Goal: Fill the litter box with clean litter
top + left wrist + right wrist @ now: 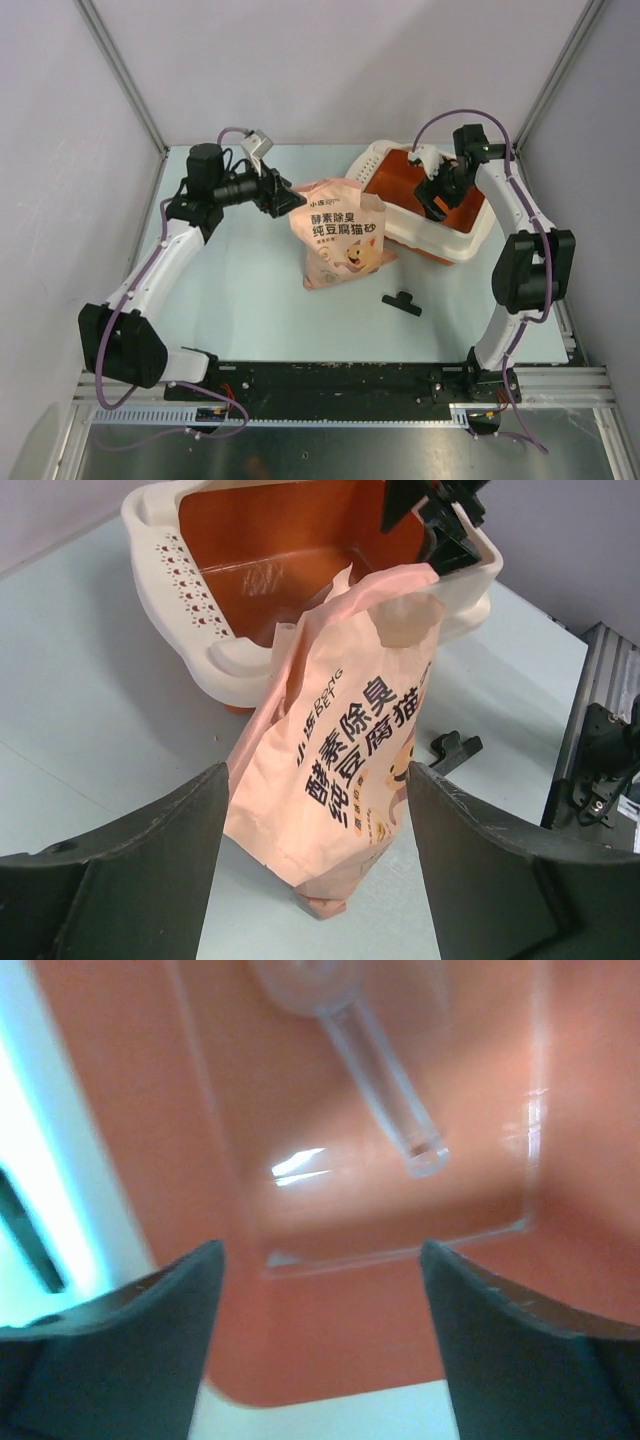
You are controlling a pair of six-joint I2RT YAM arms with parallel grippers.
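Observation:
The litter box [470,240] sits at the back right, cream-white outside and orange inside, with its perforated ledge [185,575] at the far left end. Its orange floor [330,1350] shows no clean litter. A clear plastic scoop [385,1085] lies inside it. A pink printed bag [340,240] stands on the table, leaning on the box's near-left rim. My left gripper [290,197] is open beside the bag's top left, with the bag [340,770] between and beyond its fingers. My right gripper [437,195] is open and empty inside the box, above the floor.
A small black T-shaped part [402,301] lies on the table in front of the bag; it also shows in the left wrist view [455,748]. Grey walls and metal posts close in the table at the back and sides.

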